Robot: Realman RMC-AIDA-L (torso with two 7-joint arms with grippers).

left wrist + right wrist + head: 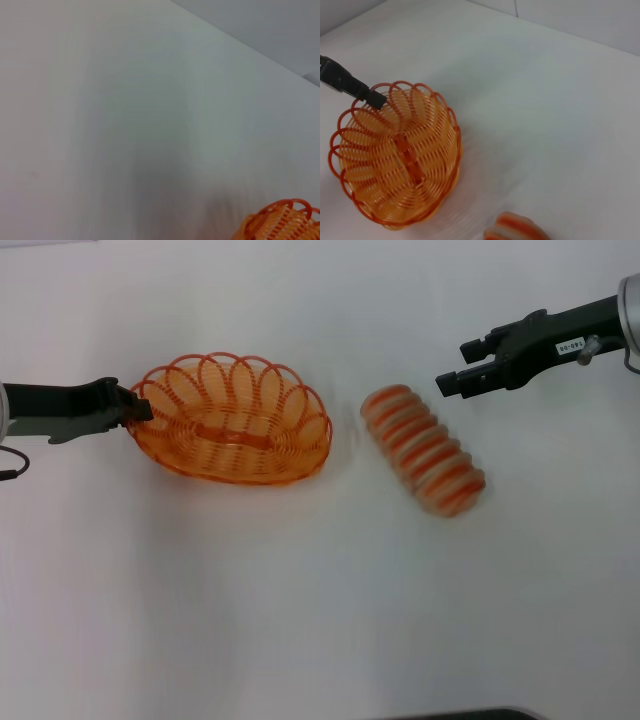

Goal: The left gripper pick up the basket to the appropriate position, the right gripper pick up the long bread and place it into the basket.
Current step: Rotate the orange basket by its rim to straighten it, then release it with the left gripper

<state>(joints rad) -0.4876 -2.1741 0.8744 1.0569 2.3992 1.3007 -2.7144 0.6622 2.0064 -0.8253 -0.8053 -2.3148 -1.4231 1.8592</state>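
Left hand [142,408] gripping basket [235,420] rim

You see an oval orange wire basket [232,420], its thin looped strands smooth with a slight plastic-like sheen. Right of the basket lies a long ridged toy loaf, striped orange and cream [424,449]; its surface looks matt and soft-edged. Both rest on a plain white tabletop [300,620], smooth and matt. At the basket's left rim you find the black left gripper [140,407], matt like hard plastic. Beyond the loaf, the black right gripper [447,382] has the same dull finish and carries a small white paper-like label [568,344].
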